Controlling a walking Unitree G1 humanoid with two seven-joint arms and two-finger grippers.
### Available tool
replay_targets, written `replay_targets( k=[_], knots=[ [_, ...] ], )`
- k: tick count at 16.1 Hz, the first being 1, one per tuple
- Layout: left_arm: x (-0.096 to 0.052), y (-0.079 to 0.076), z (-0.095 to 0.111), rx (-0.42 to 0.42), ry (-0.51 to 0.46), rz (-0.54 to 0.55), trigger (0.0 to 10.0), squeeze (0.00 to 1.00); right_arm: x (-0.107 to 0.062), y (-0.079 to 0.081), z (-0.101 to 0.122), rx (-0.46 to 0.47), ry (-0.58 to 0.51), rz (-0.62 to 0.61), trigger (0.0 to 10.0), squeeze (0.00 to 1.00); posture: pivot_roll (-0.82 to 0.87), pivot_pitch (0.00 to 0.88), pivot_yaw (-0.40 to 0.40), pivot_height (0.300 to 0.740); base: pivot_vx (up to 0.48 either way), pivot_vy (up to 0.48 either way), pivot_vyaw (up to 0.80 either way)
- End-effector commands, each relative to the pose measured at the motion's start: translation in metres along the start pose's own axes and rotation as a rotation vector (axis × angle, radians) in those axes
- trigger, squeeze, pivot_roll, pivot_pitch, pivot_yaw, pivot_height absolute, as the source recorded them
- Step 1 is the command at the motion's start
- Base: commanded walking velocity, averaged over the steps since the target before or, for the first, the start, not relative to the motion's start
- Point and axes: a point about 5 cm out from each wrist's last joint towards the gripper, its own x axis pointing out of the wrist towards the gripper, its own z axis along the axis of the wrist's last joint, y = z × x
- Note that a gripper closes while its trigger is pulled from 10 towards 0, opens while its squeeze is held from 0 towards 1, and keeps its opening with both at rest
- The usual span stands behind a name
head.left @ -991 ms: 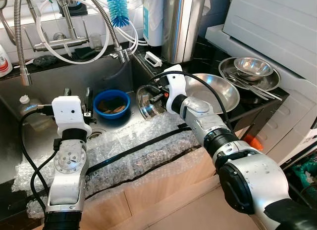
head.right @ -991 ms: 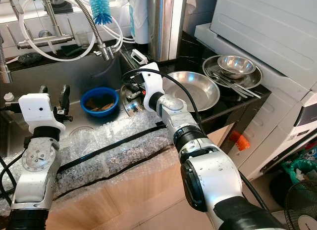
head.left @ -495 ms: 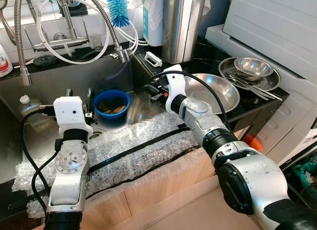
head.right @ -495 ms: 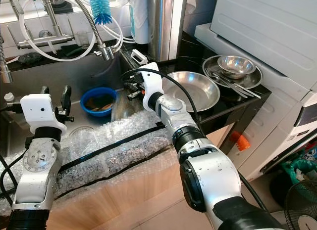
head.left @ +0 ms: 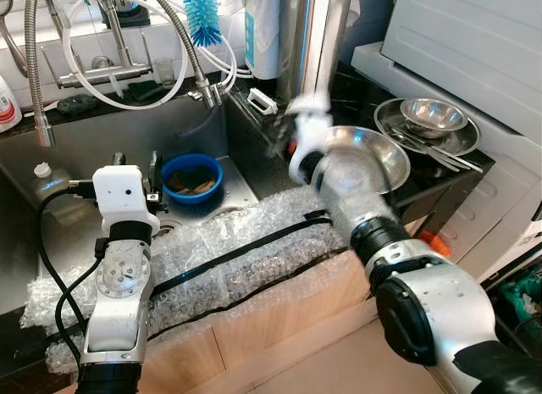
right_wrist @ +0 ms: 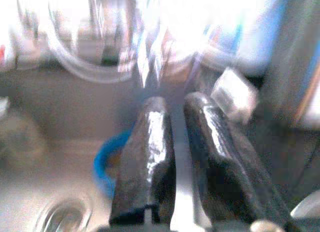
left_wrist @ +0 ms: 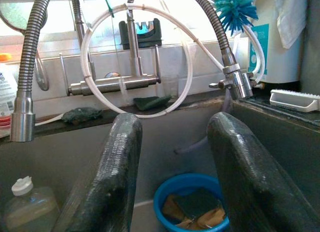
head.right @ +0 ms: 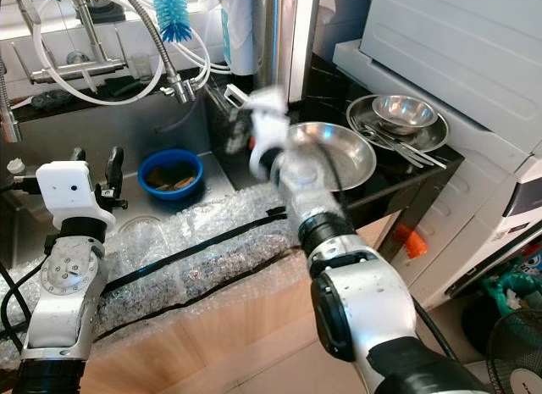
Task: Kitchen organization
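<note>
Right gripper (right_wrist: 177,157): blurred with motion, up at the counter edge between the sink and the big steel pan; its two fingers sit close together with a thin gap and nothing visible between them, so it looks nearly closed and empty.
Left gripper (left_wrist: 175,167): fingers spread wide and empty, hovering over the sink and pointing toward the back wall and tap.
Blue bowl (head.left: 191,177): sits on the sink floor near the back wall, with a sponge and scraps inside; likely the next thing to tidy.
Big steel pan (head.left: 366,157): on the dark counter just right of the sink, near the stacked small bowls (head.left: 432,116) and cutlery.
Sink (head.left: 102,144): front rim padded with bubble wrap (head.left: 237,250).
Step in hand: judged as the right arm swinging between sink and counter.
How to do it well: slow the swing before reaching anything, stay above the rim of the pan, keep the wrist cable off the tall steel canister (head.left: 313,38), and settle before closing.
</note>
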Motion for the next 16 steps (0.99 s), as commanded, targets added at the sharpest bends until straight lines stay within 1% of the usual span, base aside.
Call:
replay_targets(
  k=[1,2,3,5,7,8,9,10,12,13,14,16],
  knots=[
    [0.001,0.002,0.001,0.001,0.001,-0.002,10.0,0.0,-0.003,-0.008,0.021,-0.02,-0.134,-0.066,10.0,0.0,-0.03,0.0,-0.021,0.74,0.0,0.0,0.0],
    [0.001,0.002,0.001,0.001,0.001,-0.005,10.0,0.0,-0.012,-0.012,0.028,0.002,-0.206,-0.103,10.0,0.0,-0.03,0.0,-0.02,0.74,0.0,0.0,0.0],
    [0.001,0.001,0.0,0.001,0.003,-0.011,10.0,0.0,-0.02,-0.015,0.03,0.008,-0.235,-0.122,10.0,0.0,-0.04,0.0,-0.016,0.74,0.0,0.0,0.0],
    [0.001,-0.001,0.0,-0.001,0.004,-0.023,10.0,0.0,-0.048,-0.023,0.028,-0.011,-0.274,-0.228,10.0,0.0,-0.05,0.0,-0.012,0.74,0.0,0.0,0.0],
    [0.001,-0.003,0.0,-0.003,0.003,-0.038,10.0,0.0,-0.076,-0.036,0.026,-0.002,-0.279,-0.346,10.0,0.0,-0.05,0.0,-0.008,0.74,0.0,0.0,0.0],
    [0.001,-0.003,0.0,-0.003,0.003,-0.038,10.0,0.0,-0.076,-0.036,0.026,-0.002,-0.279,-0.346,10.0,0.0,-0.05,0.0,-0.008,0.74,0.0,0.0,0.0],
    [0.001,-0.002,0.0,-0.002,0.004,-0.038,10.0,0.0,-0.09,-0.046,0.026,0.032,-0.279,-0.427,10.0,0.0,-0.05,0.0,-0.006,0.74,0.0,0.0,0.0],
    [0.001,-0.001,0.0,0.001,0.006,-0.04,10.0,0.0,-0.102,-0.053,0.023,0.051,-0.266,-0.477,10.0,0.0,-0.06,0.0,-0.003,0.74,0.0,0.0,0.0],
    [0.001,-0.001,0.0,0.004,0.008,-0.043,10.0,0.0,-0.111,-0.058,0.017,0.071,-0.243,-0.518,10.0,0.0,-0.06,0.0,0.003,0.74,0.0,0.0,0.0],
    [0.0,-0.001,-0.001,0.006,0.01,-0.049,10.0,0.0,-0.123,-0.063,0.008,0.126,-0.213,-0.583,10.0,0.3,-0.06,0.0,0.006,0.74,0.0,0.0,0.0],
    [0.0,0.0,0.0,0.008,0.012,-0.052,10.0,0.0,-0.131,-0.065,0.005,0.152,-0.198,-0.617,10.0,1.0,-0.06,0.0,0.008,0.74,0.0,0.0,0.0],
    [0.001,0.002,0.0,0.023,0.013,-0.058,10.0,0.0,-0.146,-0.068,0.003,0.151,-0.167,-0.669,10.0,1.0,-0.06,0.008,0.012,0.74,0.0,0.0,0.0]
  ],
)
